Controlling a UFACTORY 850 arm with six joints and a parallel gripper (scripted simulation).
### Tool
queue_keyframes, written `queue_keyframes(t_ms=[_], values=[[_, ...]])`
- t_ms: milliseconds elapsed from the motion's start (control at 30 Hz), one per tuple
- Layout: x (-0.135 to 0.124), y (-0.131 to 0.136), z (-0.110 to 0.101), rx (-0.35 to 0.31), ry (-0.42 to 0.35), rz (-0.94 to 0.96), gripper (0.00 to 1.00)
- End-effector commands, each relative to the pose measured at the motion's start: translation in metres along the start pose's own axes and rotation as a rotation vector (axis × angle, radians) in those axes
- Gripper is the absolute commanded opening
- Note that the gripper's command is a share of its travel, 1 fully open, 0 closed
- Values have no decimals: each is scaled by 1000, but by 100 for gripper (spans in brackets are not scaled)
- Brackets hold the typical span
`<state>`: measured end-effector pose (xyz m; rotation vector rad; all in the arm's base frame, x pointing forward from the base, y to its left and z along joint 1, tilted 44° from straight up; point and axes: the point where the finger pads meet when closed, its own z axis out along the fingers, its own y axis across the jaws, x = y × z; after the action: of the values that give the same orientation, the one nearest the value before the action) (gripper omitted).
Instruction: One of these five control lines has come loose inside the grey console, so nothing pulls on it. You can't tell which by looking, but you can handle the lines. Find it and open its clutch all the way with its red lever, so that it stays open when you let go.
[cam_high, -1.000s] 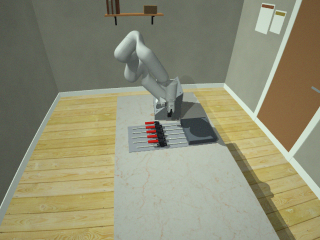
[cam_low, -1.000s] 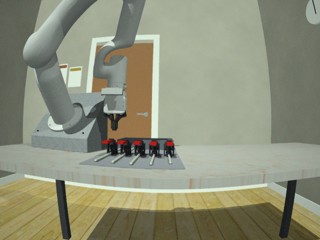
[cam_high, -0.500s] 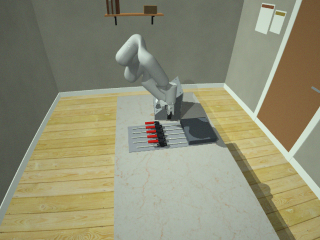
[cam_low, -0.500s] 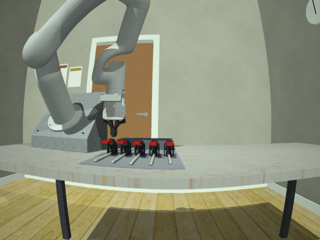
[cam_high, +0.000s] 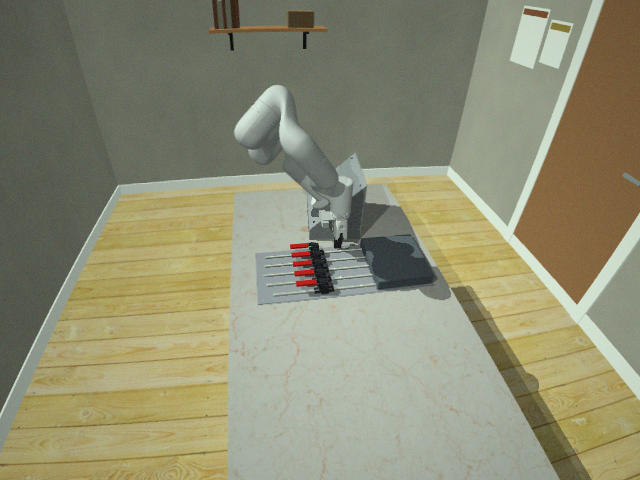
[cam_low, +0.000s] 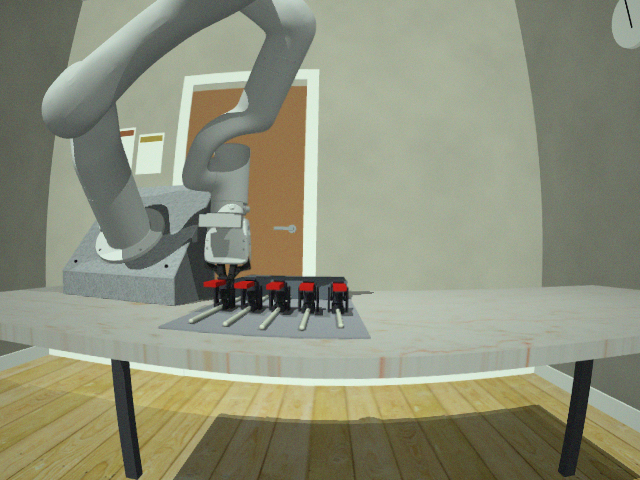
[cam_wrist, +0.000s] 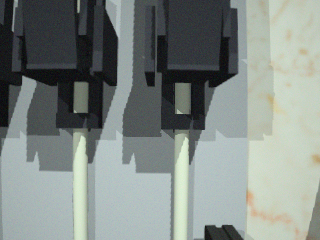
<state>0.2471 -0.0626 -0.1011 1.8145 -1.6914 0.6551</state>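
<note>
With its dark fingers pinched fully together and nothing between them, the white arm's gripper (cam_low: 227, 272) hangs low over the row nearest the arm's grey wedge-shaped pedestal (cam_low: 82, 279), pointing straight down, tips just behind the black clutch blocks (cam_high: 321, 271).

All five pale control lines (cam_high: 351, 267) lie parallel on a flat grey base plate (cam_high: 268, 299), each going through its own block and on into the dark grey console box (cam_high: 398, 260) at one end. Five red levers (cam_high: 302, 263) all lie flat, pointing away from the console.

From the wrist cam you only get two blocks close up, and the closed fingertips peek in at the bottom edge, right beside the outermost line (cam_wrist: 182, 195) near the plate's edge. Can't tell if they touch it.

Everything sits on a pale marble-look table (cam_low: 465, 330).
</note>
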Motion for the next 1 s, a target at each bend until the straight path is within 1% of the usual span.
queue_keyframes(t_ms=[0, 700, 967], values=[[0, -1, 9, 3, -1, 1, 0], [0, -4, 10, 3, -1, 1, 0], [0, -9, 10, 3, -1, 1, 0]])
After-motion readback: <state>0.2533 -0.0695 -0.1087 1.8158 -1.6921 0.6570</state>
